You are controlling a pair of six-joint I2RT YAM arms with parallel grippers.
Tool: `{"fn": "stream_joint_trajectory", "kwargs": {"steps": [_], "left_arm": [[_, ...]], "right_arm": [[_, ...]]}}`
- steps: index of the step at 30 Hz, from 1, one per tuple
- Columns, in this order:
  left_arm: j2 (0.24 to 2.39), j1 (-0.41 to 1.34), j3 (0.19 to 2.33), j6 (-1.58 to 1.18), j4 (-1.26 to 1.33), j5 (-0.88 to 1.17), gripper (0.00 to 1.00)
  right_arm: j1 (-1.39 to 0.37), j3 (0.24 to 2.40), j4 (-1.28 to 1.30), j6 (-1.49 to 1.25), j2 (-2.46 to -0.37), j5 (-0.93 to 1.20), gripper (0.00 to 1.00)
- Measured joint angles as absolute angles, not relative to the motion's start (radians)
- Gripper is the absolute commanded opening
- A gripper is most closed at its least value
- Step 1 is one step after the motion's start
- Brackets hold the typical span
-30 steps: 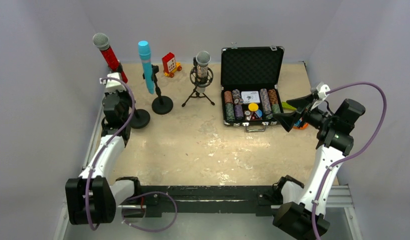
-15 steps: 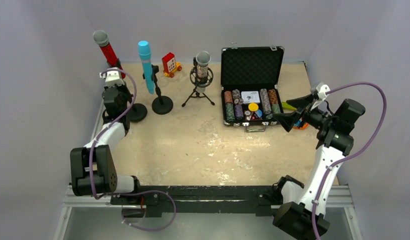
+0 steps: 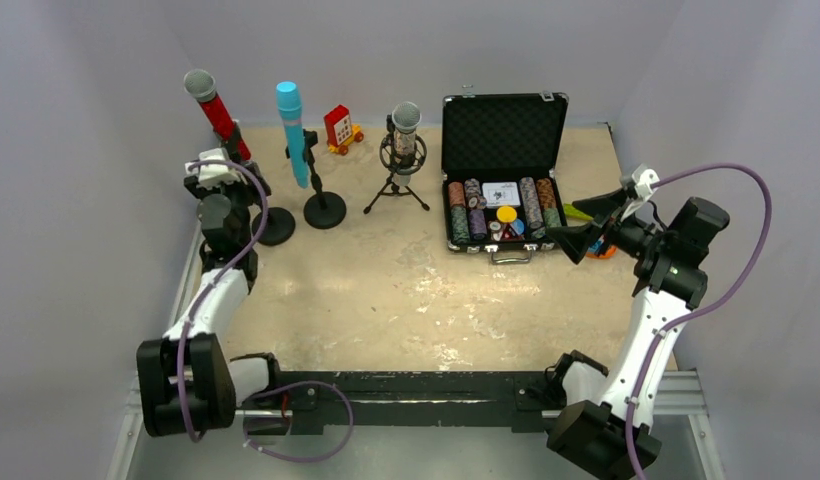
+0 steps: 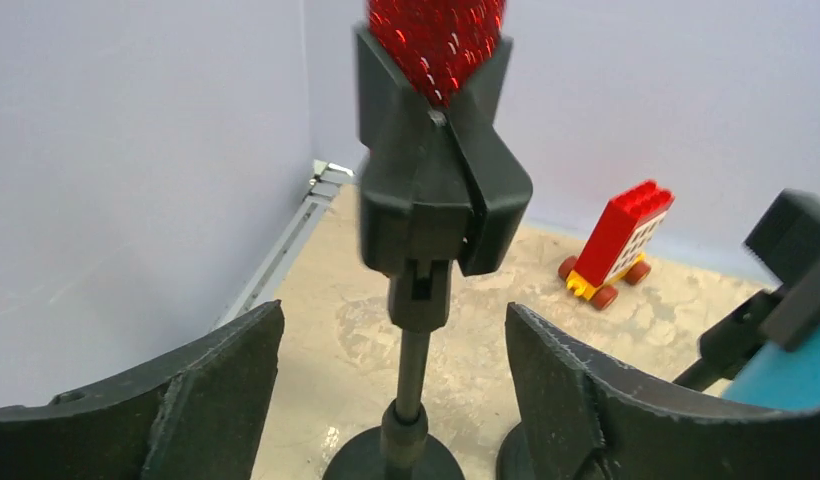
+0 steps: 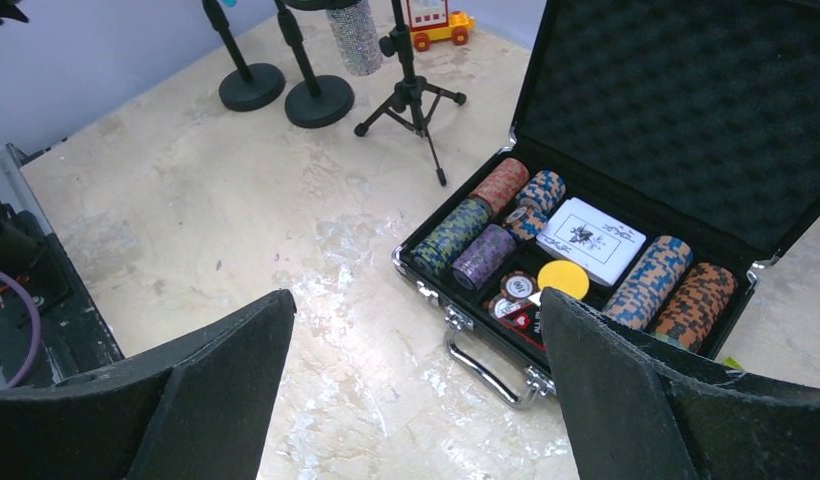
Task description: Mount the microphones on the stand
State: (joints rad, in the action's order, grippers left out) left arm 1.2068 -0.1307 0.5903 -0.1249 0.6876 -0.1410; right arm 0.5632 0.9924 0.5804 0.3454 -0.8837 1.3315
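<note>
Red-glitter microphone (image 4: 436, 35) seated in black stand clip (image 4: 441, 190)

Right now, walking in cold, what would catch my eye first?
Three mics stand upright at the back left: a red mic, a blue mic and a silver mic on a small tripod. To their right lies an open black case with poker chips in it. The left gripper hangs open at the red mic's stand.
</note>
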Motion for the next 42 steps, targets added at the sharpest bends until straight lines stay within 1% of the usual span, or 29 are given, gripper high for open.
{"fn": "stream_joint_trajectory", "kwargs": {"steps": [4,5,8,11,14,17,21,24,29,36,42], "left_arm": [[1.034,-0.131,0.59,-0.185,0.537,-0.192,0.99],[0.981,-0.131,0.59,-0.204,0.484,-0.204,0.99],[0.832,-0.131,0.599,-0.271,0.303,-0.225,0.99],[0.693,-0.131,0.627,-0.361,0.078,-0.203,0.99],[0.597,-0.131,0.657,-0.436,-0.102,-0.134,0.99],[0.528,-0.131,0.704,-0.5,-0.258,-0.014,0.99],[0.514,-0.131,0.807,-0.532,-0.416,0.166,0.99],[0.528,-0.13,0.931,-0.531,-0.539,0.305,0.99],[0.519,-0.13,1.093,-0.496,-0.678,0.44,0.99],[0.494,-0.118,1.195,-0.412,-0.824,0.505,0.99],[0.494,-0.116,1.202,-0.394,-0.864,0.517,0.99]], "right_arm": [[0.563,0.993,0.592,0.361,-0.884,1.331,0.98],[0.563,0.993,0.601,0.367,-0.884,1.331,0.98],[0.563,0.999,0.636,0.391,-0.884,1.327,0.98],[0.563,1.016,0.669,0.415,-0.884,1.321,0.99],[0.563,1.034,0.694,0.432,-0.879,1.3,0.99],[0.563,1.046,0.711,0.446,-0.855,1.26,0.99],[0.563,1.051,0.721,0.445,-0.799,1.203,0.99],[0.563,1.051,0.702,0.407,-0.752,1.161,0.99],[0.563,1.059,0.648,0.276,-0.706,1.087,0.99],[0.563,1.122,0.611,0.041,-0.694,0.855,0.99],[0.563,1.159,0.606,-0.04,-0.64,0.726,0.99]]}}
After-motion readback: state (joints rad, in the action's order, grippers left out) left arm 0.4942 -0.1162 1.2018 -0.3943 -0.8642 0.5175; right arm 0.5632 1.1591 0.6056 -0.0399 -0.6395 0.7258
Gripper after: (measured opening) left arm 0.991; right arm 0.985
